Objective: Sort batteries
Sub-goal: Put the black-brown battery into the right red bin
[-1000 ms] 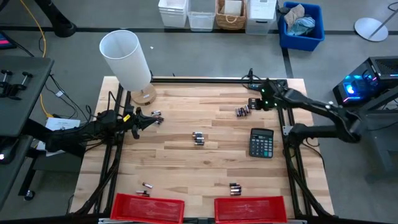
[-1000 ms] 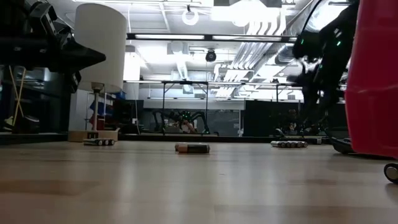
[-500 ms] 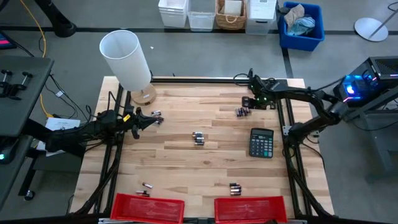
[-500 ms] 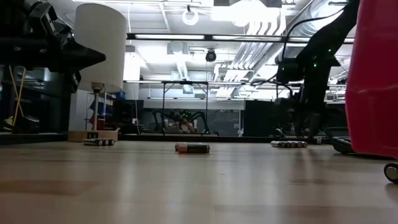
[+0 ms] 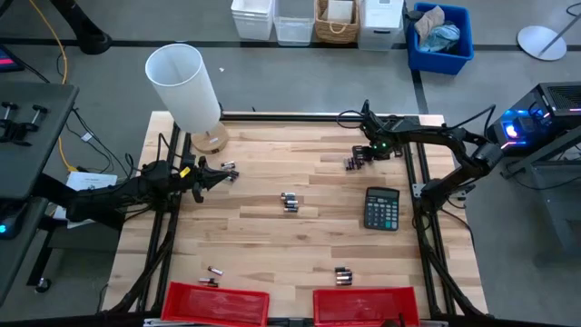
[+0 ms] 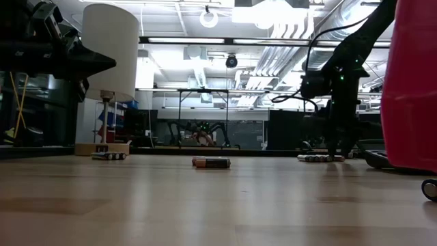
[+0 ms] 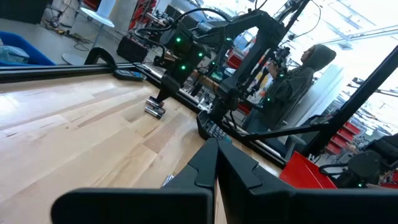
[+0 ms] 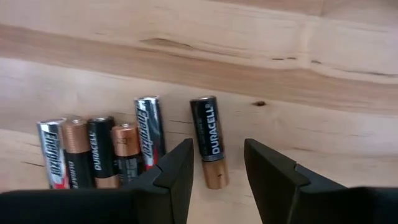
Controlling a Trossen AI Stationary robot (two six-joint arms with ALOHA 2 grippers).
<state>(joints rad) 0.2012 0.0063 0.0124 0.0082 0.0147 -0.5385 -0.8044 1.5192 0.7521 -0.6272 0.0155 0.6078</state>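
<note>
Open, my right claw (image 8: 216,165) straddles one stiff, light, slippery battery (image 8: 208,141) at frame center; I'd pinch its middle, clear of neighbors.

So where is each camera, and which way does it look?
High view: above the table, looking straight down; both arms show, plus calculator and lamp.
Low view: at tabletop height, looking level across; the right gripper comes down by batteries.
Left wrist view: on the left arm, looking across the table past its own fingers to the right arm.
Right wrist view: looking down between its open fingers at a Duracell.
Shared: that battery cluster shows in all four.
</note>
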